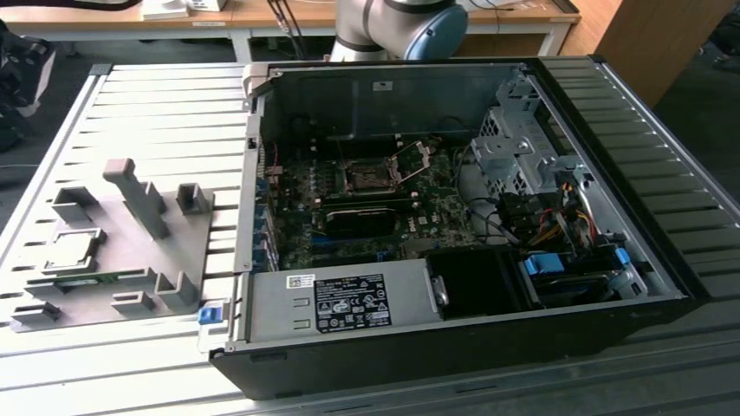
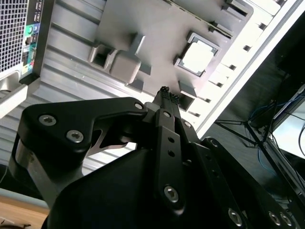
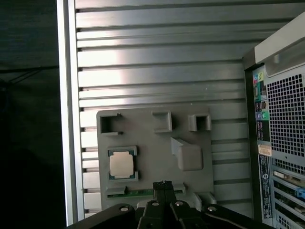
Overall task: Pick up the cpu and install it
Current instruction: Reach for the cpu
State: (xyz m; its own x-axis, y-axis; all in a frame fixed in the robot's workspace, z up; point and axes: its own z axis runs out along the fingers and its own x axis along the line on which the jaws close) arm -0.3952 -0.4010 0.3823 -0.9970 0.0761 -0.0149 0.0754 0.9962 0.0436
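The cpu [image 1: 72,251] is a small square chip with a silvery top, lying flat in a recess of the grey holder plate [image 1: 125,264] at the exterior view's left. Both wrist views look down on it from well above: cpu [image 2: 199,56] [image 3: 121,164] on the plate [image 2: 157,28] [image 3: 152,143]. My gripper [image 2: 167,93] [image 3: 163,183] is shut with its black fingertips together and nothing between them, hanging high over the plate's edge and apart from the cpu. The motherboard socket [image 1: 367,178] sits inside the open computer case [image 1: 463,217] with its metal frame raised.
A green memory stick [image 3: 143,192] lies in a slot of the plate beside the cpu. Upright grey posts [image 1: 137,195] rise from the plate. The case's rear panel [image 3: 281,143] stands close to the plate. The ribbed metal table [image 1: 151,113] ends in a drop [image 3: 33,119]. The arm's base [image 1: 399,26] is behind the case.
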